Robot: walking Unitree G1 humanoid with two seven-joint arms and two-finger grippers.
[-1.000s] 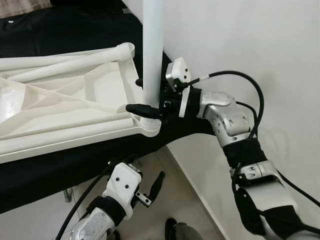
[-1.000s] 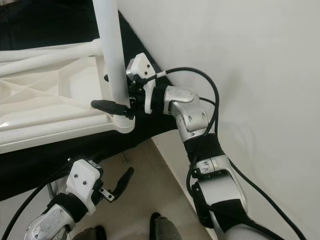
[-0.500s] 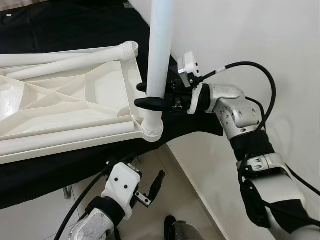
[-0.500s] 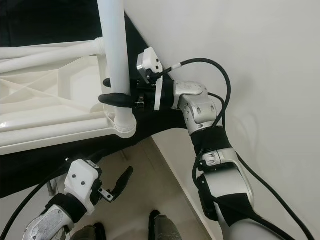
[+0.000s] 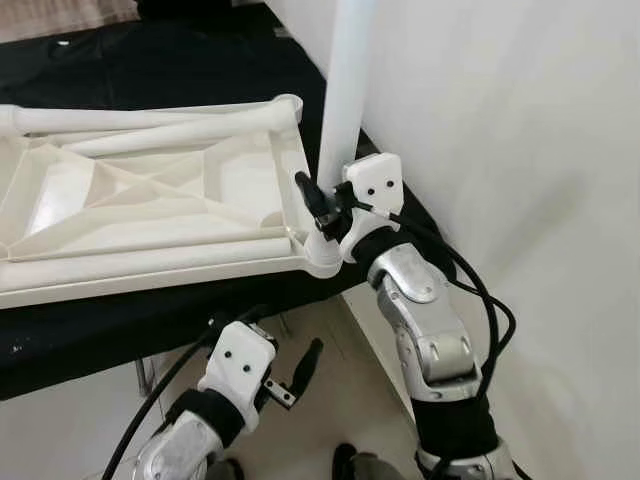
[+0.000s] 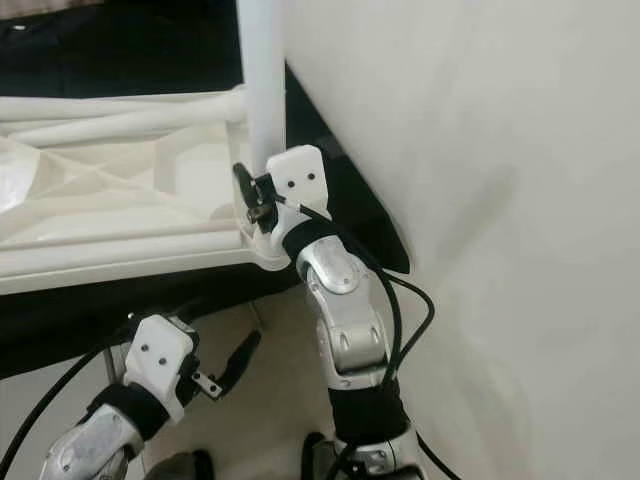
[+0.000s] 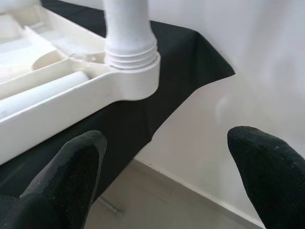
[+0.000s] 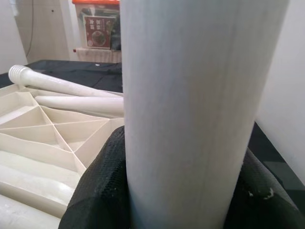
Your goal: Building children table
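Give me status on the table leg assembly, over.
Right gripper shut on upright leg, low near corner socket of upturned tabletop. Left gripper open, idle below the table edge. Loose legs lie on tabletop; nothing blocking.

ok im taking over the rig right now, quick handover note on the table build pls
Right gripper: shut on the upright leg, just above the corner socket.
Left gripper: open, idle below the edge of the black-covered surface, holding nothing.
Tabletop: white, lying underside up on the black cover, near the wall.
Done: one leg stands upright in the near corner socket; the left wrist view shows its threads partly exposed, so it may not be fully screwed home.
Left: three loose legs lie on the tabletop's underside, waiting to be fitted.
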